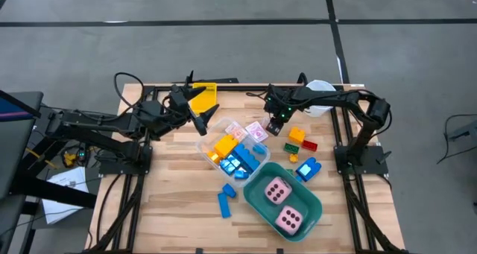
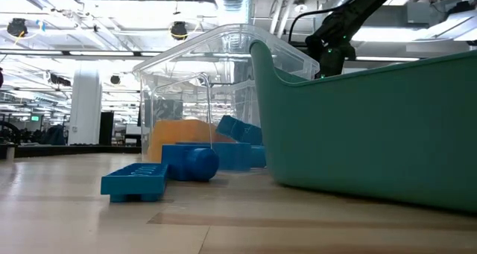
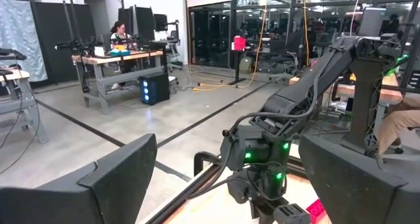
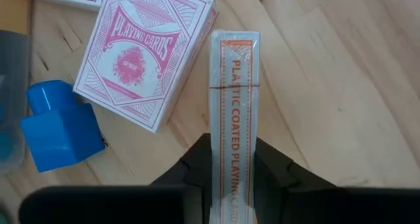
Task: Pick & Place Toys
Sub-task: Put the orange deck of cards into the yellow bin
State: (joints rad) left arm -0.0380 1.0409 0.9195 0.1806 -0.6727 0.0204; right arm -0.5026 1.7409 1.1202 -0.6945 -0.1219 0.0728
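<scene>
We're looking at the right end effector (image 4: 234,165), which is clamped on a card pack (image 4: 234,112), gripping its narrow edge, the pack standing on edge with its long axis running straight out from the fingers. In the high view that end effector (image 1: 273,124) is sitting just at 12 o'clock of the teal tub (image 1: 307,213), w/ the clear container (image 1: 207,132) at its 8 o'clock. We're judging the drop spot as the thing to line up; the right arm is the one carrying, so it's nearer.

A second card pack (image 4: 144,63) is lying flat on the wooden surface (image 4: 341,73), just beside the held one, a blue brick (image 4: 59,132) next to it. Packs are looking glossy, film-wrapped cardboard, pink-on-white print, so prob. slippery; the brick is hard smooth plastic w/ a round stud.

Left end effector (image 3: 223,178) is standing wide apart, holding nothing, near the surface's far edge, at 9 o'clock of the right one. Two pink dice (image 1: 283,205) are sitting in the tub.
</scene>
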